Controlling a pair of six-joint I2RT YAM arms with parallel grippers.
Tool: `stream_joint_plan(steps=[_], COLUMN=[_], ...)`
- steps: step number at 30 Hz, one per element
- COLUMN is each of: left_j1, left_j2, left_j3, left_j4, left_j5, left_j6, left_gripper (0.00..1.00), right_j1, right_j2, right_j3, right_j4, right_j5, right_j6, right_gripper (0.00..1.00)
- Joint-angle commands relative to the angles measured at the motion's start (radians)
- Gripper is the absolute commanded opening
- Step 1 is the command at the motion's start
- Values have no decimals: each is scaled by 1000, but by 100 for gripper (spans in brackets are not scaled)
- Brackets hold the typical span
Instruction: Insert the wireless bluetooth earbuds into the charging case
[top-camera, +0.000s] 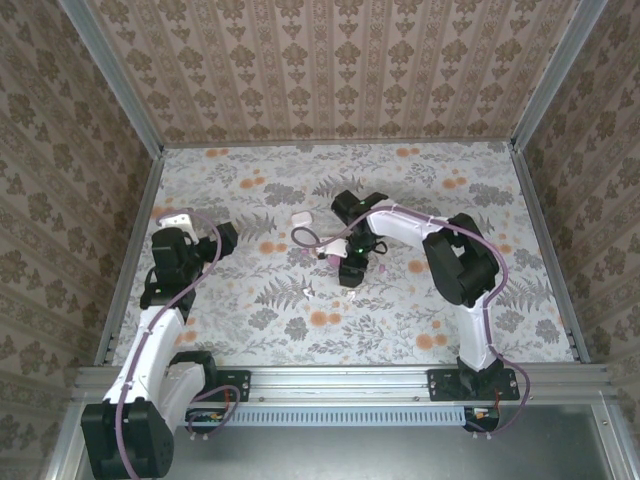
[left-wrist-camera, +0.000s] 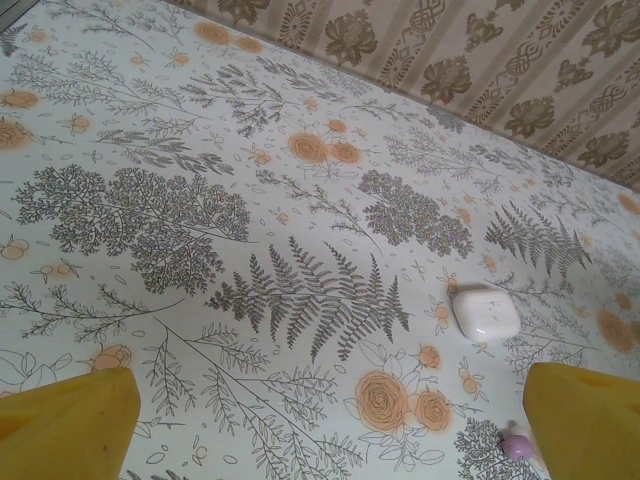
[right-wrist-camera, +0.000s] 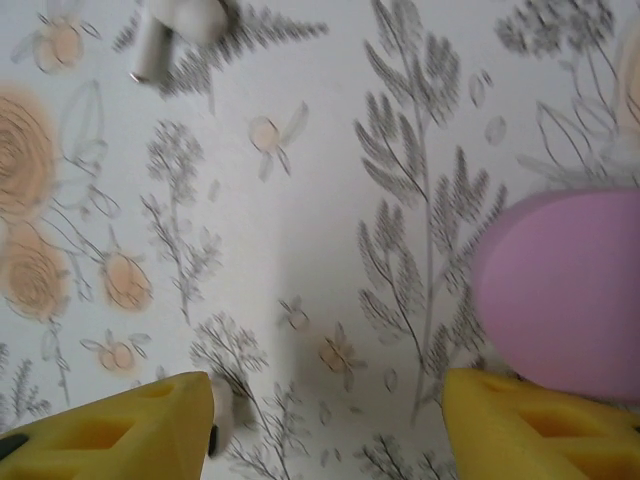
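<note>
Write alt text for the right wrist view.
The right gripper is open over a flower-printed table, with a small white piece beside one yellow finger. A rounded pink case lies at the right edge; a blurred white earbud lies at top left.

Glossy plastic white case (left-wrist-camera: 486, 313) (pink case (right-wrist-camera: 560, 290) matt).

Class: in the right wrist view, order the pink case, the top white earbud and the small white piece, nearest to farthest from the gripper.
1. small white piece, against one finger of the right gripper.
2. pink case, by the other finger.
3. white earbud, at the top edge.
</note>
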Motion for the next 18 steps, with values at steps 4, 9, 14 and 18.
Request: stream_joint_plan(steps=[4, 9, 14, 18], left_j1=[-5, -5, -5, -5], left_j2=[-17, -20, -46, -73], left_j3=[-7, -2, -3, -18], left_j4=[-7, -21, -38, -40], left_j5=[-7, -5, -3, -5], left_j6=[-18, -15, -11, -13], left_gripper=[100, 100, 100, 100], right_j1=[46, 53, -11, -89], right_j2=[27, -6, -89, -89], right_j3=[46, 54, -12, -13], right_j4=[68, 156, 231, 225], right_j5=[-84, -105, -103, -117], right_j6=[51, 43, -110, -267], right_gripper=[64, 64, 69, 75])
